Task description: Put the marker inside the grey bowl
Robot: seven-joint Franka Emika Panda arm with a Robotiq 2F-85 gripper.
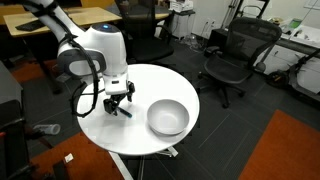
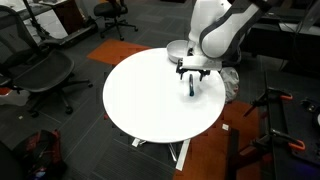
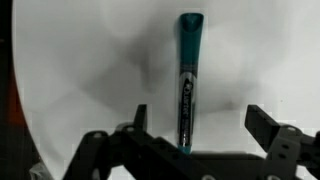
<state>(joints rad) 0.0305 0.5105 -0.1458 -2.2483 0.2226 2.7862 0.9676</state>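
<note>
The marker (image 3: 187, 80) is a thin dark stick with a teal cap. It lies flat on the round white table (image 1: 170, 85), seen also in both exterior views (image 1: 122, 109) (image 2: 192, 89). My gripper (image 3: 200, 128) is open and hovers low over the marker, one finger on each side, without touching it. It shows in both exterior views (image 1: 117, 98) (image 2: 192, 74). The grey bowl (image 1: 167, 117) stands empty on the table beside the gripper. In an exterior view the bowl (image 2: 176, 50) is partly hidden behind the arm.
The table is round with an edge close to the gripper (image 2: 215, 105). Black office chairs (image 1: 238, 55) (image 2: 40, 75) stand around it on dark carpet. Desks line the back wall (image 1: 75, 18).
</note>
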